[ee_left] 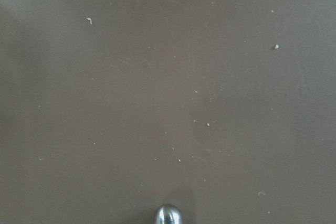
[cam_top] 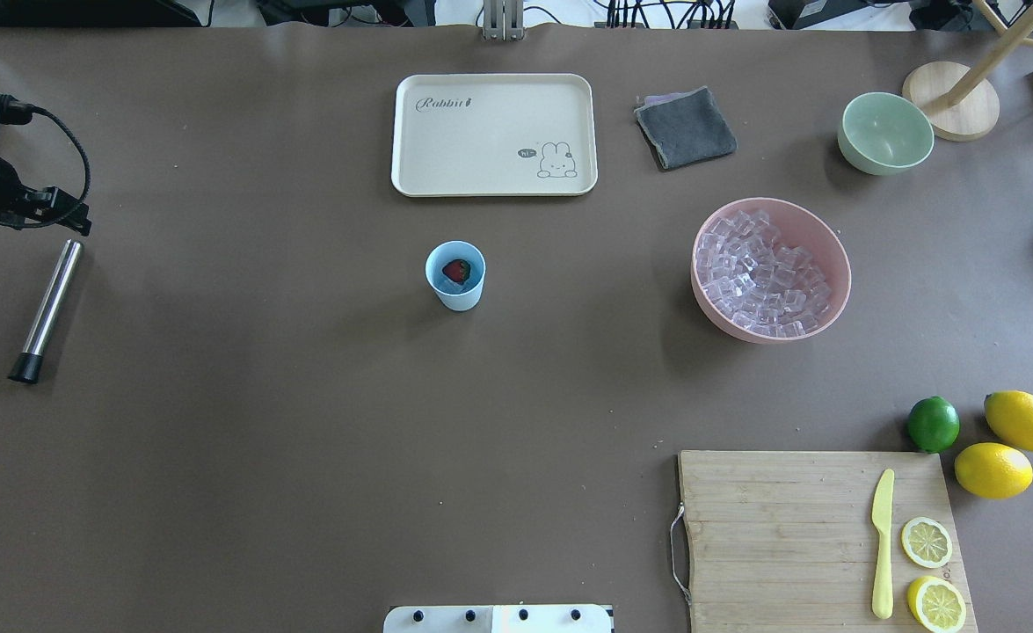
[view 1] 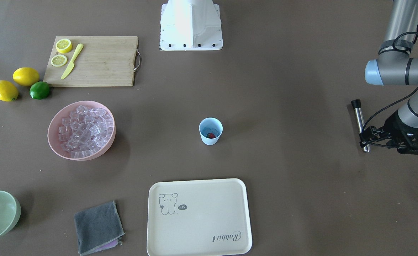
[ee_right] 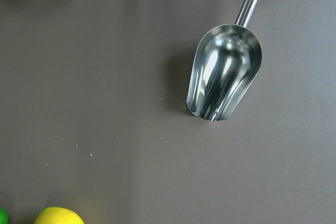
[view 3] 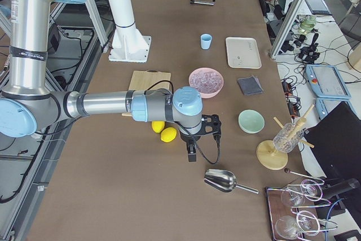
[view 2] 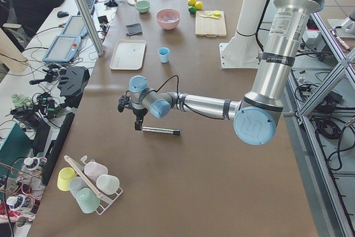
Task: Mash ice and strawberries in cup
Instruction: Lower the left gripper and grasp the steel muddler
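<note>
One strawberry (cam_top: 456, 271) sits in the cup (cam_top: 459, 301), in the middle of the bench (cam_top: 261, 422). Ice (cam_top: 767, 277) fills the pink bowl (cam_top: 771, 338). Left claw (view 1: 365, 140) hangs by the metal masher (cam_top: 48, 308); spread or pinching, I cannot tell. Next, I think: lift it to the cup.

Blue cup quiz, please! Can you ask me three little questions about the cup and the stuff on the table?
1. True or false: the strawberry is inside the blue cup.
2. Where are the ice cubes piled? A) pink bowl B) green bowl C) tray
3. Which shiny tool lies on the table by the left pincer?

Key: 1 true. 2 A. 3 the metal muddler.
</note>
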Available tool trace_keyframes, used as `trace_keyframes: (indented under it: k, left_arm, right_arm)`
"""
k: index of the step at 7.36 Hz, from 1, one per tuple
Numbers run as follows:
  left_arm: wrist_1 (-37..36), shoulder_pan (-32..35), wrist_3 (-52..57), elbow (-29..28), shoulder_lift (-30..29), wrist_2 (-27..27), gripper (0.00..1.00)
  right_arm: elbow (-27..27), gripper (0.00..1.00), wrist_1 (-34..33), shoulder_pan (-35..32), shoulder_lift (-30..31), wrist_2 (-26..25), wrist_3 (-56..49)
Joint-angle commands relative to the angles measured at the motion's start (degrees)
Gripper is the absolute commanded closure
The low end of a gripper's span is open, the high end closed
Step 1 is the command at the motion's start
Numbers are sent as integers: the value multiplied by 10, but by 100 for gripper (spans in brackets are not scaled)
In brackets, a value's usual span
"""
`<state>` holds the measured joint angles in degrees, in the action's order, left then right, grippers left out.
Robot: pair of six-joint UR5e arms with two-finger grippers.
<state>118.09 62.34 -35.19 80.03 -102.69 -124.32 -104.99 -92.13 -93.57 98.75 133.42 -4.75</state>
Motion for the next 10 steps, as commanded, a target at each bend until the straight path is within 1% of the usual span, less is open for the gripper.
trace_keyframes:
  k: [1, 3, 6, 7, 8, 10]
  left_arm:
    - [3, -35, -13, -4, 0, 0, 4]
    - [4, -47, -10, -1, 4, 0, 7]
    - [-2, -42, -3, -2, -4, 0, 8]
    - [-5, -39, -2, -3, -7, 0, 9]
    - [-7, -17, -1, -2, -7, -8, 12]
    - [-8, -6, 41, -14, 2, -16, 12]
  right_arm:
    - [0, 0, 0, 0, 1, 0, 0]
    - [1, 0, 0, 0, -2, -2, 1]
    - [2, 0, 0, 1, -5, -10, 1]
    - [2, 0, 0, 1, -5, -9, 2]
    - [1, 0, 0, 1, -6, -9, 2]
    - [1, 0, 0, 1, -7, -8, 2]
